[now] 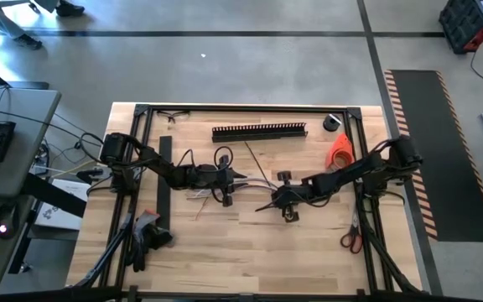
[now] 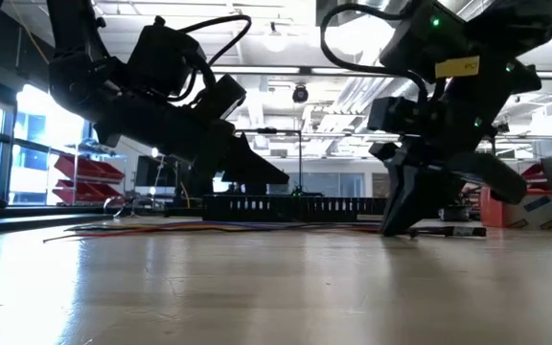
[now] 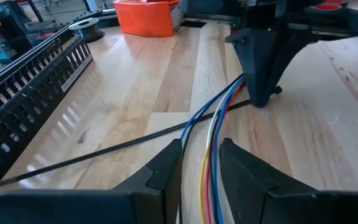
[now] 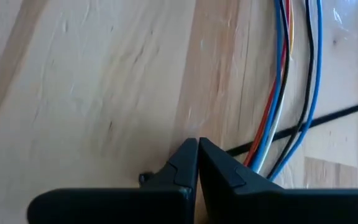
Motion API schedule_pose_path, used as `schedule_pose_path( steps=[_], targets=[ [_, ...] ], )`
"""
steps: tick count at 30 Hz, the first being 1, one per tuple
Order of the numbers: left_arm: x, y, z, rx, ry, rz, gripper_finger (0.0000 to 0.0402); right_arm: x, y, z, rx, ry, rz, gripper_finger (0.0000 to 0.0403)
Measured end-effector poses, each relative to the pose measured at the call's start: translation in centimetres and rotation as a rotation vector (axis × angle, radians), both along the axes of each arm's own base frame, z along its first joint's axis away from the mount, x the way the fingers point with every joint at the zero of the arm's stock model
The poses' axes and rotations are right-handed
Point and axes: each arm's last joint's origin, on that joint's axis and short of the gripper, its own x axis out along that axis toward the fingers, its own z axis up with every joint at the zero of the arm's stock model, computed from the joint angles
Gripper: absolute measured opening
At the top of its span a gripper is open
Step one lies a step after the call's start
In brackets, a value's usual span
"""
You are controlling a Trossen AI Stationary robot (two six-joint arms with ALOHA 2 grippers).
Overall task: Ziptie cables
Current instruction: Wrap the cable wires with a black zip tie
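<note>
Your table (image 1: 250, 243) is a pale wood top inside a black frame, with both arms reaching in toward its middle. A long black slotted strip (image 1: 259, 132) lies toward the far edge; you see it again along one side of the left wrist view (image 3: 23, 106). An orange tub (image 1: 340, 151) sits near the right arm, and red-handled scissors (image 1: 350, 241) lie by the right front corner.

Your left gripper (image 3: 201, 171) is low over the middle of the table, its fingers (image 3: 163, 171) narrowly parted around the cables (image 3: 211, 134), which run between them; you cannot tell whether they pinch them. The cables are a flat bunch of blue, white, red and yellow wires lying on the wood between the two grippers.

Your right gripper (image 4: 197, 162) is closed on a thin black zip tie near its head, tips down on the wood just beside the cables (image 4: 278, 93). The zip tie crosses the bunch on a slant from those tips.
</note>
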Motion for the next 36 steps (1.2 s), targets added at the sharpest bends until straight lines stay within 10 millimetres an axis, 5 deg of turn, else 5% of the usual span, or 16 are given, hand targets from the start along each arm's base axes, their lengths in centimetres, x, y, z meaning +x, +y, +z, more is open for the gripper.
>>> schedule_pose_path(
  steps=[12,19,36],
  targets=[
    [0.0,0.0,0.0,-0.005,-0.002,0.001,0.0087,1.4,-0.7,0.3,0.033,-0.123,0.05,0.0],
    [0.0,-0.1,0.0,-0.011,-0.003,0.0,0.0087,0.2,-1.5,1.3,0.06,-0.056,-0.063,0.0],
    [0.0,-0.1,0.0,-0.015,-0.005,0.001,0.0087,1.6,-1.1,-0.8,0.116,-0.097,0.004,0.0]
  ],
)
